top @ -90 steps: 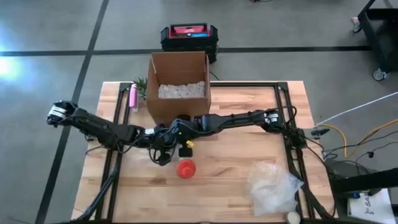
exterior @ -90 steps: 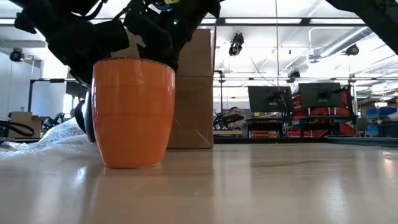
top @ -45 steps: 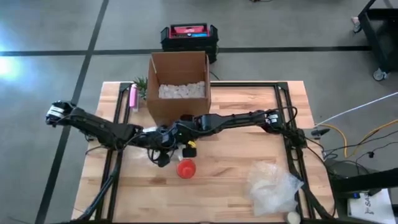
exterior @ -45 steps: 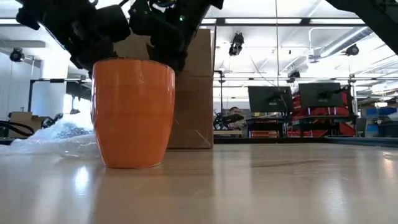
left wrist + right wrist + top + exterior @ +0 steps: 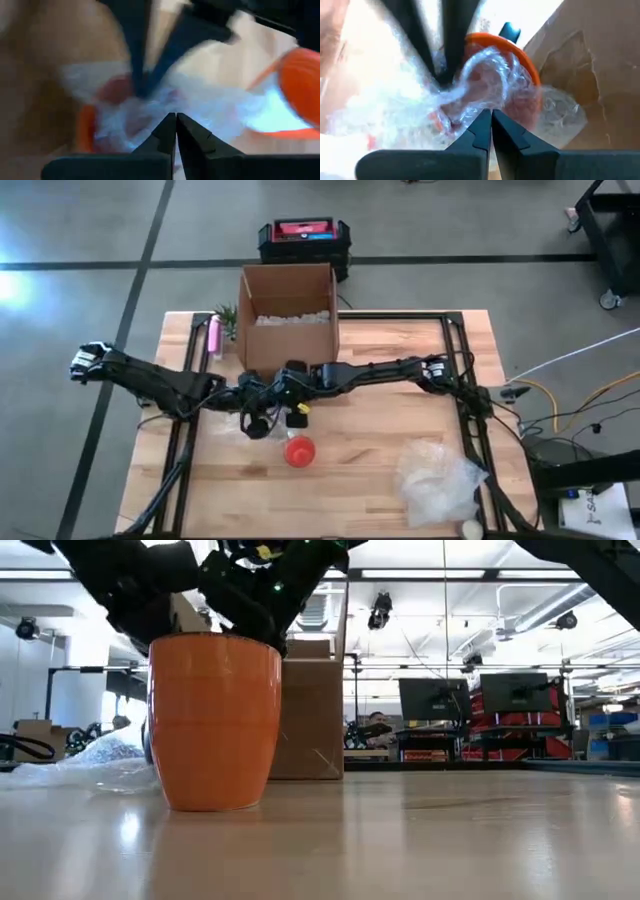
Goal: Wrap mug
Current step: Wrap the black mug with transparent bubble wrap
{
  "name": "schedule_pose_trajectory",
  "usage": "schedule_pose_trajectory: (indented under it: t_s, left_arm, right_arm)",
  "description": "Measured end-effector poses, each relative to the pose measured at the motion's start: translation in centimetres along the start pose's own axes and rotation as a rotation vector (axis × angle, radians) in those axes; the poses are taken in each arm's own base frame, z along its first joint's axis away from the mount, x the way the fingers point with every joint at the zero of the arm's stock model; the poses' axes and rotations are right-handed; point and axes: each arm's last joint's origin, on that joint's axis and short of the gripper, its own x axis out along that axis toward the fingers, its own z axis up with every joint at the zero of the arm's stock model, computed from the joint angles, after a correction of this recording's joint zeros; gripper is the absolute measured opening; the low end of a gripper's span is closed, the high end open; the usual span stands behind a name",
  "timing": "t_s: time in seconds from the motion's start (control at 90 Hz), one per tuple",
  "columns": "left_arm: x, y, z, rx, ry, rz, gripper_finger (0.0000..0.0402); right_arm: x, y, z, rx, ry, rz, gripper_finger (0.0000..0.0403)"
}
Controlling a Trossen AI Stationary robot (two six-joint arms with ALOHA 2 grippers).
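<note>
High view: both arms meet mid-desk, just behind the orange mug, which stands upright near the front of the desk. The left gripper and right gripper have both lifted slightly since a second ago, away from the mug's rim, drawing a clear plastic sheet up between them. Each wrist view shows fingers pinched closed on that sheet. The mug between the grippers already has plastic around it and in its mouth, so the wrapping seems well under way. A cardboard box stands behind; more plastic lies well apart.
</note>
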Motion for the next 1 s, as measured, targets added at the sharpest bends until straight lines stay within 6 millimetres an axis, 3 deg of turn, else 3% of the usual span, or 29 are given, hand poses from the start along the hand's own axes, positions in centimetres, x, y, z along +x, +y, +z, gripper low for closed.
schedule_pose_trajectory:
  t_s: [0.2,0.344,0.489,0.633,0.811,1.0]
  left_arm:
    - [-1.9,0.2,1.0,-0.019,-0.031,-0.042,0.0]
    - [-2.2,1.0,-0.3,-0.028,0.042,0.061,0.0]
    - [-0.8,1.6,-2.6,-0.048,0.115,0.148,0.0]
    - [1.8,1.6,-4.6,-0.08,0.072,0.157,0.0]
    - [4.1,0.9,-5.9,-0.143,-0.02,-0.027,0.0]
    - [5.2,0.3,-6.2,-0.202,-0.088,-0.173,0.0]
  right_arm:
    - [-0.1,0.0,0.1,0.009,-0.012,0.011,0.0]
    - [-0.1,0.0,0.1,0.007,-0.01,0.012,0.0]
    - [-0.1,0.0,0.1,0.007,-0.011,0.015,0.0]
    - [-0.1,0.0,0.1,0.004,-0.011,0.016,0.0]
    - [-0.1,0.6,0.1,-0.005,-0.004,0.024,0.0]
    - [-0.6,1.5,-0.1,-0.027,0.028,0.048,0.0]
